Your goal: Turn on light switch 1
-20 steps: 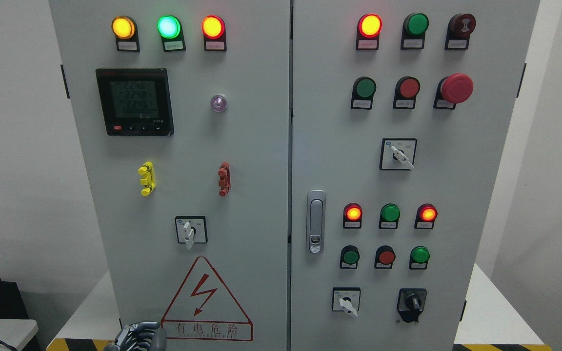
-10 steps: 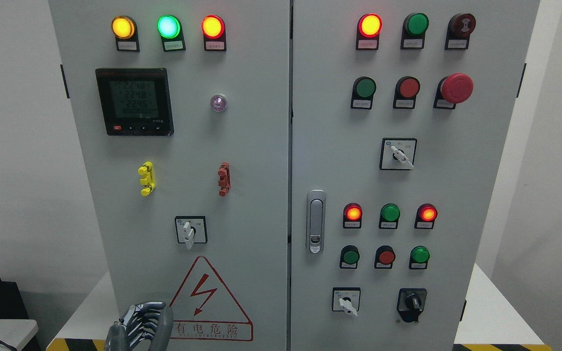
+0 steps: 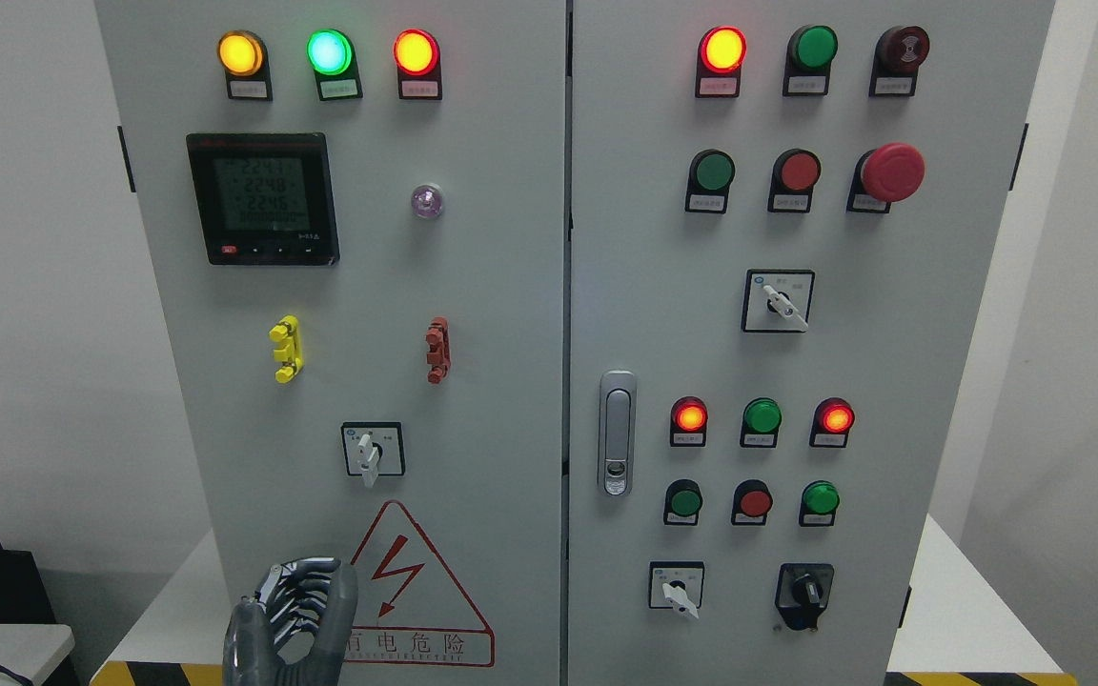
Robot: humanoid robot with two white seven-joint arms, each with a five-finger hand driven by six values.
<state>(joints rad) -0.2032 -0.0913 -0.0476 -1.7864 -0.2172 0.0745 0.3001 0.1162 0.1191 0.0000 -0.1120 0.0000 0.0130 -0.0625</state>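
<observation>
Control cabinet (image 3: 511, 286): grey, two doors, lamps and switches on both; unchanged from the earlier frames.
Warning triangle (image 3: 403, 591): red outline, lightning bolt, low on the left door; its lower left corner is now covered by the hand.
Left hand (image 3: 294, 624): has risen since a second ago, from the bottom edge to beside the triangle; fingers curled, grasping nothing.
Rotary switch (image 3: 373, 451): white handle pointing down, just above the triangle's tip, above and right of the hand, untouched.

White-handled rotary switch (image 3: 370, 455) on left door points down.
</observation>
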